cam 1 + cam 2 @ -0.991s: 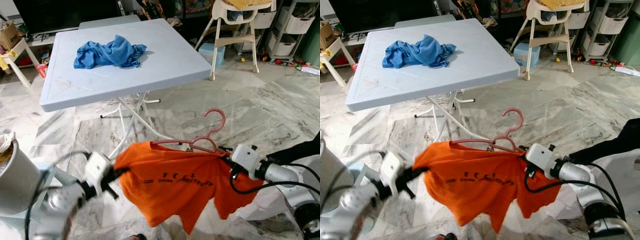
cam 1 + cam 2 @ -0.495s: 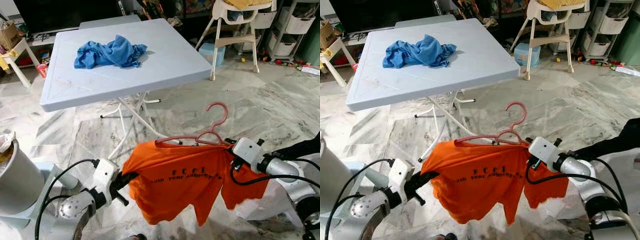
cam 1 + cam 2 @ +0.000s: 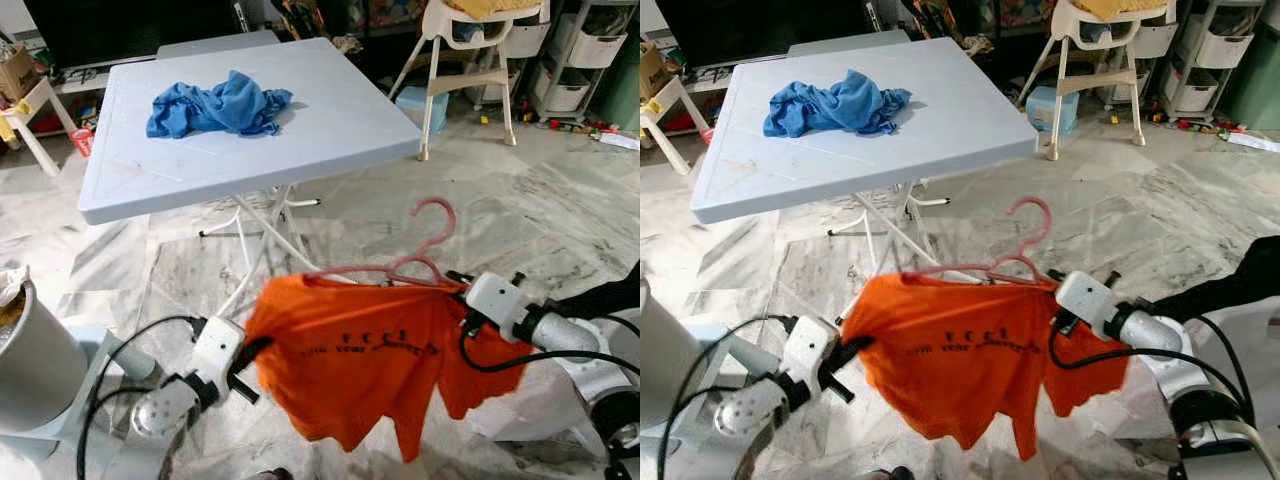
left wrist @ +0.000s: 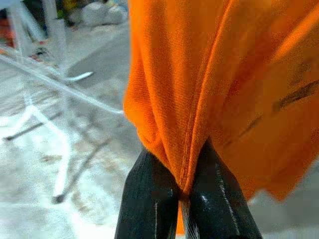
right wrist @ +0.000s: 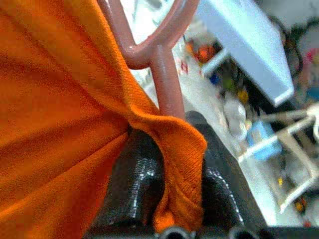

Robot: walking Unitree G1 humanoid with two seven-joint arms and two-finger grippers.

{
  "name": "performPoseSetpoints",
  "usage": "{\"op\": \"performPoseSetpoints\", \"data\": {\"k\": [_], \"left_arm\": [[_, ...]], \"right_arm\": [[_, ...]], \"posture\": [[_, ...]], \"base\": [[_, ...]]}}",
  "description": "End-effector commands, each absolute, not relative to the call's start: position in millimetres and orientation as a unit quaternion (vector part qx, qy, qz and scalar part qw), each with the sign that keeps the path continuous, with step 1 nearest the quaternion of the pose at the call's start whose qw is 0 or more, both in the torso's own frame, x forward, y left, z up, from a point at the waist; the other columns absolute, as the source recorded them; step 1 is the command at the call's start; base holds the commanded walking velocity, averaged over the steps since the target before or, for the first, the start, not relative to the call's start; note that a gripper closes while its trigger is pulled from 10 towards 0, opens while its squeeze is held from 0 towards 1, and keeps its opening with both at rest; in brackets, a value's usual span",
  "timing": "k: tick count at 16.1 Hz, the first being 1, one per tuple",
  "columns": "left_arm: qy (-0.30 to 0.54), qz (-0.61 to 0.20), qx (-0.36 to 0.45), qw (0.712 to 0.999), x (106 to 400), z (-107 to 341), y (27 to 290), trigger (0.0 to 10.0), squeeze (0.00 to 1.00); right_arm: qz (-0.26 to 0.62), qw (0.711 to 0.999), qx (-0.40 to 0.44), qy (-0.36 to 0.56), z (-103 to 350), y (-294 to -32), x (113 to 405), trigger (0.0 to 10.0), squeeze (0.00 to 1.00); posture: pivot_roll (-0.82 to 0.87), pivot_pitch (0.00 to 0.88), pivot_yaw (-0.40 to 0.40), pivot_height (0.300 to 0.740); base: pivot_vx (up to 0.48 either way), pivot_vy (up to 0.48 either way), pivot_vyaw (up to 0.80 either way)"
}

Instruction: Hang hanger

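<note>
The pink hanger carries an orange T-shirt in mid-air before the white table. The left gripper pinches the shirt's edge tight; the right gripper clamps cloth and hanger arm together

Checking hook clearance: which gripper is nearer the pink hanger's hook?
Right. The right gripper pinches the orange shirt just beside the pink hanger hook's base; the left gripper pinches the shirt's far edge.
</note>
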State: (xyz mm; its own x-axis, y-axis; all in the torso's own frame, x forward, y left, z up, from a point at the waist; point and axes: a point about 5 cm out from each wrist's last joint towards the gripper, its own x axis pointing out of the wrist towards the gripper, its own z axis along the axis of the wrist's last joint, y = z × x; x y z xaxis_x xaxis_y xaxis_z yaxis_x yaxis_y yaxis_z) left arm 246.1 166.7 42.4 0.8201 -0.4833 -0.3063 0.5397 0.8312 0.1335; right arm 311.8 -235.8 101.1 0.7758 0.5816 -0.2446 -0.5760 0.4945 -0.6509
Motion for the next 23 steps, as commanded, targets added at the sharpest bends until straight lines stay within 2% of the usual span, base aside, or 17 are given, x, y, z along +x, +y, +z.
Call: {"op": "performPoseSetpoints", "data": {"k": [1,4,5,8,12,13,15,20,23], "left_arm": [[0.16,-0.25,0.135,0.946,243.0,34.5,182.4,10.0,0.0],[0.163,-0.254,0.139,0.943,244.9,36.8,188.0,10.0,0.0],[0.16,-0.258,0.132,0.944,247.9,41.2,192.1,10.0,1.0],[0.141,-0.244,0.132,0.95,255.8,47.0,195.0,10.0,1.0],[0.111,-0.251,0.123,0.954,259.8,53.5,182.6,10.0,1.0],[0.106,-0.328,0.115,0.932,256.4,65.8,172.0,10.0,1.0],[0.098,-0.382,0.116,0.912,257.5,80.7,169.2,10.0,1.0],[0.059,-0.428,0.13,0.893,270.4,120.9,163.5,10.0,1.0],[0.085,-0.428,0.127,0.891,262.8,97.7,160.2,10.0,1.0]], "right_arm": [[0.319,0.869,-0.371,-0.071,126.1,-230.1,321.5,10.0,0.0],[0.326,0.861,-0.379,-0.089,130.3,-223.4,323.2,10.0,0.0],[0.324,0.859,-0.384,-0.095,131.9,-223.3,323.5,10.0,0.0],[0.32,0.86,-0.386,-0.096,131.8,-224.4,323.8,10.0,0.0],[0.324,0.858,-0.386,-0.102,130.1,-220.5,322.5,10.0,0.0],[0.334,0.843,-0.408,-0.106,128.8,-220.8,319.1,10.0,0.0],[0.347,0.833,-0.418,-0.104,125.4,-221.0,315.9,10.0,0.0],[0.388,0.786,-0.476,-0.065,101.5,-221.8,303.6,10.0,0.0],[0.396,0.79,-0.463,-0.063,95.0,-218.9,299.1,10.0,0.0]], "posture": [[-0.08,0.04,0.082,0.74],[-0.08,0.039,0.082,0.74],[-0.08,0.039,0.079,0.74],[-0.08,0.039,0.079,0.74],[-0.08,0.04,0.084,0.74],[-0.08,0.038,0.086,0.74],[-0.08,0.035,0.088,0.74],[-0.08,0.035,0.095,0.74],[-0.08,0.039,0.096,0.74]], "base": [[0.0,0.0,0.0],[0.0,0.0,0.0],[0.0,0.0,0.0],[0.0,0.0,0.0],[0.0,0.0,0.0],[0.0,0.0,0.0],[0.0,0.0,0.0],[0.0,0.0,0.0],[0.0,0.0,0.0]]}}
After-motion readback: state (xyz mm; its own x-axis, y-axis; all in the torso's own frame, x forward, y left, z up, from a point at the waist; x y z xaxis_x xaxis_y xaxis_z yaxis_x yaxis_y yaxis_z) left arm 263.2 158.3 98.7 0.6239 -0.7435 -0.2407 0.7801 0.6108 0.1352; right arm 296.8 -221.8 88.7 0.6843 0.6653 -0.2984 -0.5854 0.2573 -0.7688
